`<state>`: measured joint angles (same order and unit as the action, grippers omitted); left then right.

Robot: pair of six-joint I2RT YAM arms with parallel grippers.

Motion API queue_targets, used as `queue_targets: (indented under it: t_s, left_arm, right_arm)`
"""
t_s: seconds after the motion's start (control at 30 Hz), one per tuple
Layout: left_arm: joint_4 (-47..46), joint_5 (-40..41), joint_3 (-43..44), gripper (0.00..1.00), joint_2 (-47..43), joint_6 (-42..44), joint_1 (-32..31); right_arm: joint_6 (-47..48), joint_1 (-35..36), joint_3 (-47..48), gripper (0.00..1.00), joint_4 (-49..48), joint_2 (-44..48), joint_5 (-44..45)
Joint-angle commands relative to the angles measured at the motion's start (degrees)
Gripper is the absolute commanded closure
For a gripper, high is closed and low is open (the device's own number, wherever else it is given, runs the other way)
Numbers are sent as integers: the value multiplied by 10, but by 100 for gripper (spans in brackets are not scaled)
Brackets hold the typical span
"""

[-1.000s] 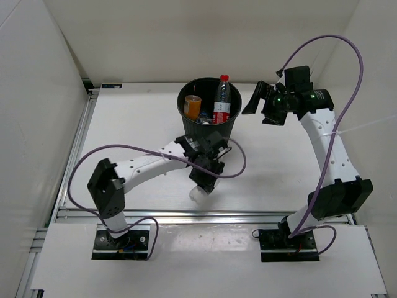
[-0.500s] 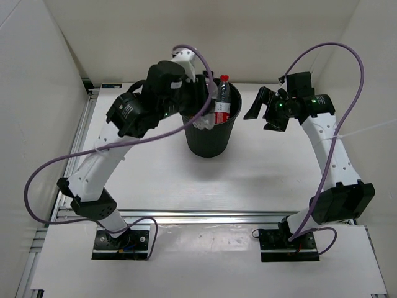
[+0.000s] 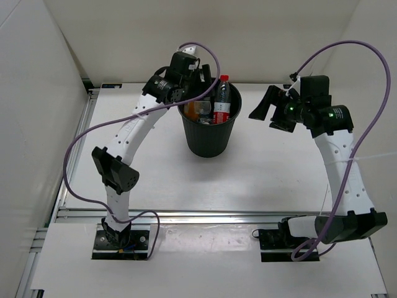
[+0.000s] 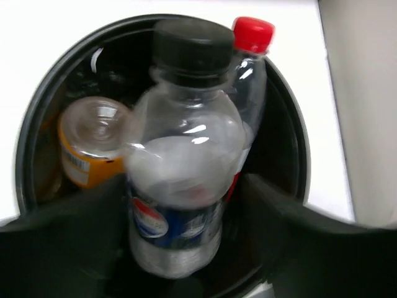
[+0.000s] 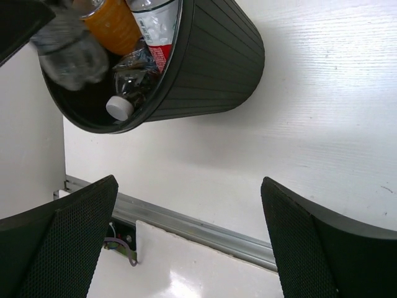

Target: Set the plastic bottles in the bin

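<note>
Left end effector [image 4: 183,186] straddles black-capped bottle [image 4: 186,143] over the bin [image 3: 211,133], grip unclear; right end effector [image 5: 189,183] hangs right, jaws wide apart.

We log left arm [image 3: 133,130]: up from the table [image 3: 142,167] in front of the bin [image 3: 211,139], now reaching over its rear-left rim | left gripper [image 3: 205,93]: now above the bin's mouth, the dark-label bottle with black cap [image 4: 183,186] carried up between its fingers | right gripper [image 3: 268,115]: drawn slightly right, away from the bin
</note>
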<state>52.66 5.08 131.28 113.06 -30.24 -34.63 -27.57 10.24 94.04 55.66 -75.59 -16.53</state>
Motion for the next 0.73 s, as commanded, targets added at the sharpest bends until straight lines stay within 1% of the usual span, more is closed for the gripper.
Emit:
queue_targets:
  t_s: [0.0, 0.03, 0.13, 0.17, 0.2, 0.23, 0.27, 0.3, 0.33, 0.37, 0.4, 0.43, 0.47, 0.53, 0.57, 0.67, 0.7]
  left_arm:
    - [-9, 7, -10, 2, -39, -10, -1]
    - [5, 20, -25, 0, -49, -10, -1]
    - [19, 57, -66, 0, -116, -24, 5]
    - [40, 75, -83, 0, -137, -41, 5]
    - [48, 91, -105, 0, -188, -50, 24]
    - [56, 123, -166, 0, -215, -60, 32]
    - [56, 134, -209, 0, -244, -71, 44]
    - [51, 139, -254, 0, -306, -78, 69]
    - [51, 160, -302, 0, -335, -90, 81]
    - [51, 181, -388, 0, -361, -102, 91]
    - [64, 229, -452, 0, -403, -131, 111]
    - [74, 257, -452, 0, -421, -142, 119]
    - [81, 288, -495, 0, -436, -142, 127]
    - [108, 358, -519, 0, -463, -169, 155]
    - [125, 427, -539, 0, -469, -180, 166]
    - [111, 511, -580, 0, -488, -205, 200]
    - [97, 561, -612, 0, -488, -219, 207]
  right_arm:
    - [18, -1, -6, 0, 6, 13, 18]
    - [18, -1, -6, 0, 6, 13, 18]
    - [-24, -21, -18, 0, 12, 13, 41]
    - [-31, -29, -18, 0, 17, 7, 41]
    - [-31, -36, -18, 0, 17, 7, 34]
    - [-37, -42, -12, 0, 26, -2, 29]
    - [-45, -50, -12, 0, 26, -10, 29]
    - [-45, -51, -5, 0, 34, -10, 23]
    - [-45, -56, -5, 0, 34, -10, 13]
    - [-53, -56, -5, 0, 34, -10, 13]
    - [-53, -56, 0, 0, 34, -10, 6]
    - [-53, -56, 0, 0, 34, -10, 6]
    - [-58, -56, 5, 0, 34, -10, 1]
    - [-58, -56, 11, 0, 29, -10, 6]
    - [-58, -56, 11, 0, 29, -10, 6]
    - [-58, -56, 24, 0, 38, -4, 6]
    - [-58, -56, 24, 0, 38, -4, 6]
